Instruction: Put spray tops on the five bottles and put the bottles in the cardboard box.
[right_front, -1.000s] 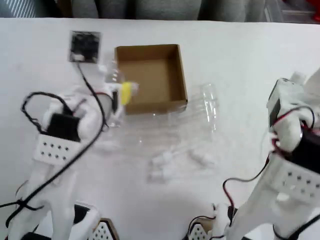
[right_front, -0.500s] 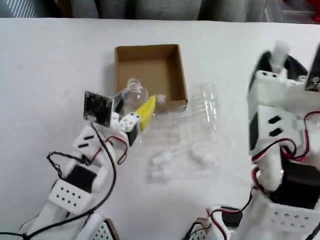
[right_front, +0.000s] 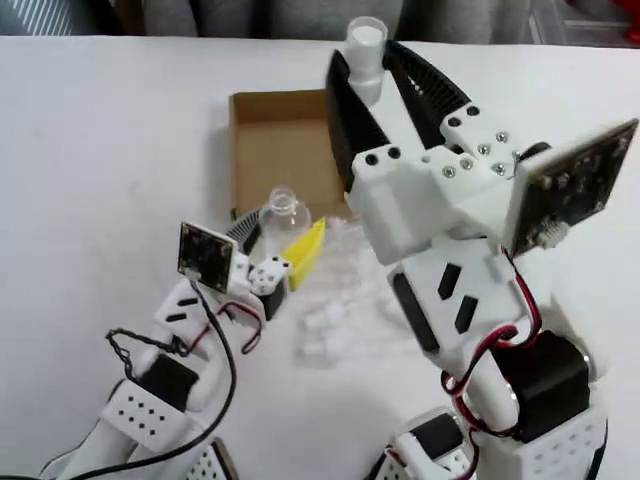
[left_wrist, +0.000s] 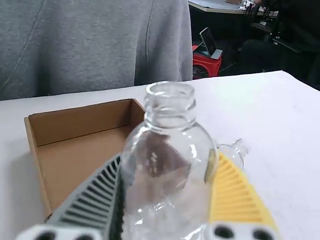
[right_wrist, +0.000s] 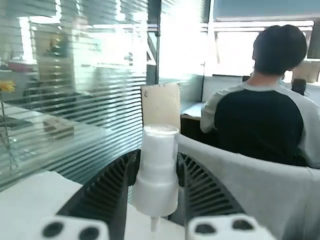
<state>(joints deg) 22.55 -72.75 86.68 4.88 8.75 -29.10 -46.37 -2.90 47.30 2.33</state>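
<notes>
Right arm has swung up and across since the earlier frames, so that it now covers the right edge of the cardboard box (right_front: 262, 150). The left arm has shifted right and down in the high view, bottle in hand.

Right pincer (right_front: 365, 62): closed narrowly on a white spray top (right_front: 365, 38), held high at upper centre of the frame.

Left pincer (right_front: 277, 228): clamped on a clear bottle (right_front: 283, 208). The bottle is upright with its neck open, at the box's near edge.

Governing relation – the bottle mouth lies below and left of the held top in the high view, well apart. The top's long axis runs along the fingers, its tube end toward the pincer's base; by my judgement that end must be turned to face the mouth.

Loose spray tops (right_front: 325, 330) lie on the desk (right_front: 100, 150) at lower centre.
</notes>
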